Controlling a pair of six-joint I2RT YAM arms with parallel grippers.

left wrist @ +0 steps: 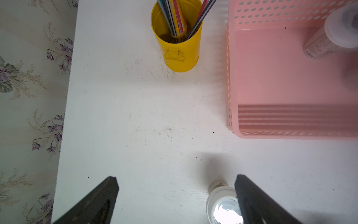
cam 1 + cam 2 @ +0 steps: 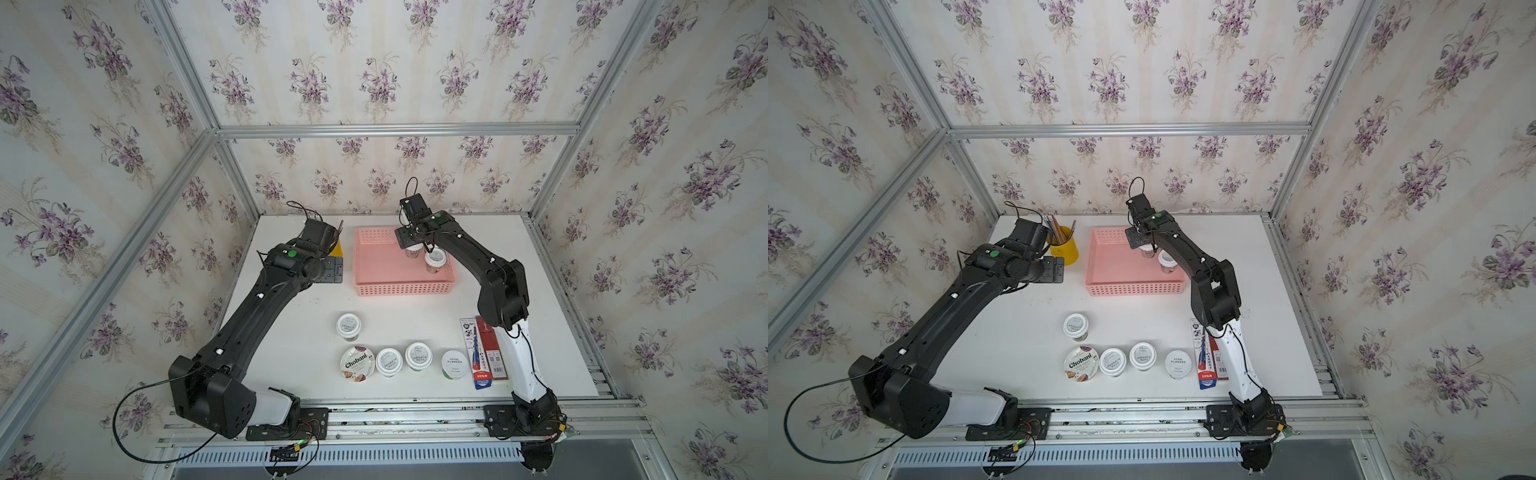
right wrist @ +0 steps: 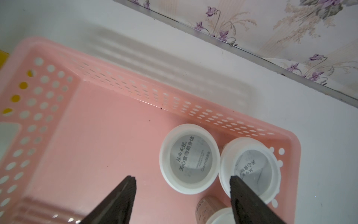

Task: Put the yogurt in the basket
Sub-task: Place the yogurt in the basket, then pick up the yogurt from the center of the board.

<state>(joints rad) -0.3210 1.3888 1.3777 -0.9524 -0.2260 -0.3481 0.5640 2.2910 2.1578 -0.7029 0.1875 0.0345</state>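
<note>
The pink basket (image 2: 403, 289) (image 3: 135, 93) stands at the back of the table. Three white-lidded yogurt cups stand in its far right corner: two side by side (image 3: 189, 163) (image 3: 249, 166) and a third (image 3: 219, 215) at the picture's edge. My right gripper (image 3: 182, 178) (image 2: 417, 245) hangs open above them, holding nothing. On the table near the front stand three white-lidded cups (image 2: 348, 325) (image 2: 388, 361) (image 2: 418, 355), the Chobani cup (image 2: 357, 363) and the pale-green-lidded cup (image 2: 454, 363). My left gripper (image 1: 176, 178) (image 2: 334, 268) is open and empty, left of the basket; a cup (image 1: 222, 205) on the table shows beside one finger.
A yellow pencil cup (image 2: 1064, 249) (image 1: 178, 48) stands just left of the basket, behind my left wrist. Flat red and blue packets (image 2: 482, 353) lie at the front right beside my right arm's base. The table's left edge (image 1: 65, 116) runs close to my left gripper.
</note>
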